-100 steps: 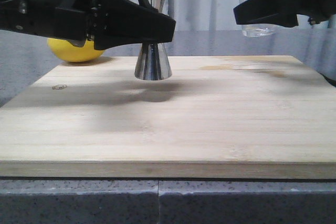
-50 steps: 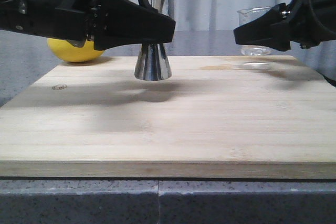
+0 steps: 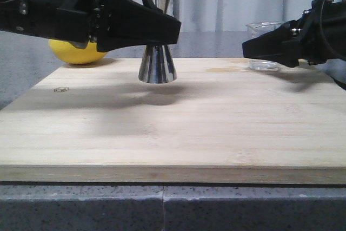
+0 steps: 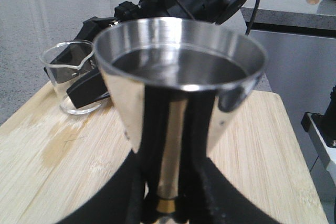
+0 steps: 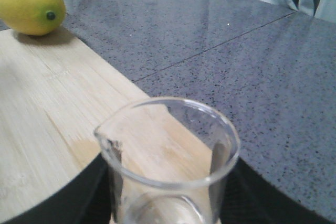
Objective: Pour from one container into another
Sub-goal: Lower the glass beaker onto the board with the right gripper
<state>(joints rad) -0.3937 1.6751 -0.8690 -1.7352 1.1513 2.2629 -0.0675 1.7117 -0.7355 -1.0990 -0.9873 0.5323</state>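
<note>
The steel jigger (image 3: 157,66) is held upright above the wooden board (image 3: 162,133), left of centre at the back. My left gripper (image 3: 164,28) is shut on its narrow waist, level with the gold band (image 4: 167,203). Its wide upper cup (image 4: 178,66) fills the left wrist view. The clear glass beaker (image 3: 264,27) sits upright at the board's back right, its base (image 3: 265,66) on or just above the wood. My right gripper (image 3: 266,47) is shut on it, fingers (image 5: 84,192) pressed to both sides of the glass (image 5: 168,166). In the left wrist view the beaker (image 4: 71,77) stands beyond the jigger.
A yellow lemon (image 3: 75,52) lies on the board's back left corner. A damp stain (image 3: 221,70) marks the wood beside the beaker. The board's front edge (image 3: 162,174) lies near the counter's front.
My right gripper has come down with the beaker, from well above the board to board level at the back right. The left gripper and the jigger have not moved.
</note>
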